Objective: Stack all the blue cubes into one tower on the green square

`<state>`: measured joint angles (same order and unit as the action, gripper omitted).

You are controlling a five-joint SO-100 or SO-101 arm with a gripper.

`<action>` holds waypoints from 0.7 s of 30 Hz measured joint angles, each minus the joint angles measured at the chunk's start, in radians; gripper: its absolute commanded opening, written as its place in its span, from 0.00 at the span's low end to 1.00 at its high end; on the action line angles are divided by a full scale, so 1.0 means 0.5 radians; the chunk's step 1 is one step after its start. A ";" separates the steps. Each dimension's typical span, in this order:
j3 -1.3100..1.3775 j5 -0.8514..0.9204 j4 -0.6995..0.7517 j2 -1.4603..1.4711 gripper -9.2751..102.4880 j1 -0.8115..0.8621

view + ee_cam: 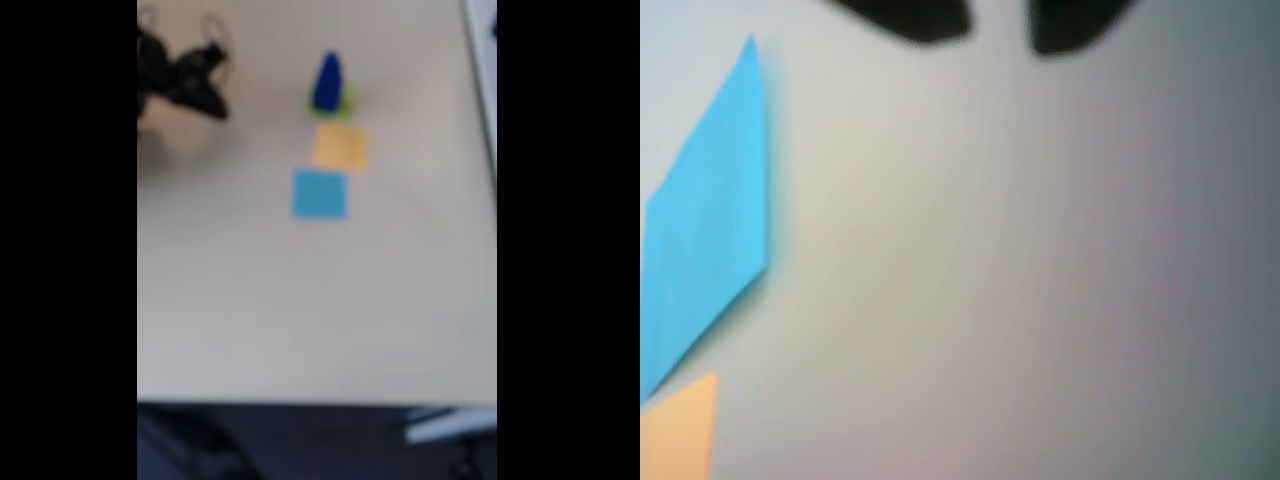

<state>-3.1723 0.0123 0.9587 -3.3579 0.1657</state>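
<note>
Pale bench bare in lower frame of fixed view, light-blue square at centre, orange square just beyond, dark-blue tower standing on green square upper centre, black gripper upper left, well apart from tower, fingers spread with nothing between in wrist view.

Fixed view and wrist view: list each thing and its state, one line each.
tower: standing upright on the green square, nothing touching it.
green square: flat, mostly covered by the tower.
orange square: flat, bare.
light-blue square: flat, bare.
claw: fingers apart, holding nothing, over bare table.
</note>
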 measured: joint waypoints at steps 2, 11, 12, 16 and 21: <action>0.000 0.040 0.000 0.000 0.08 -0.028; 0.000 0.114 0.000 0.000 0.08 -0.052; 0.000 0.114 0.000 0.000 0.08 -0.052; 0.000 0.126 0.000 0.000 0.08 -0.052; 0.000 0.132 0.003 0.000 0.08 -0.052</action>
<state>-3.1723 0.0782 0.9603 -3.3579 0.1396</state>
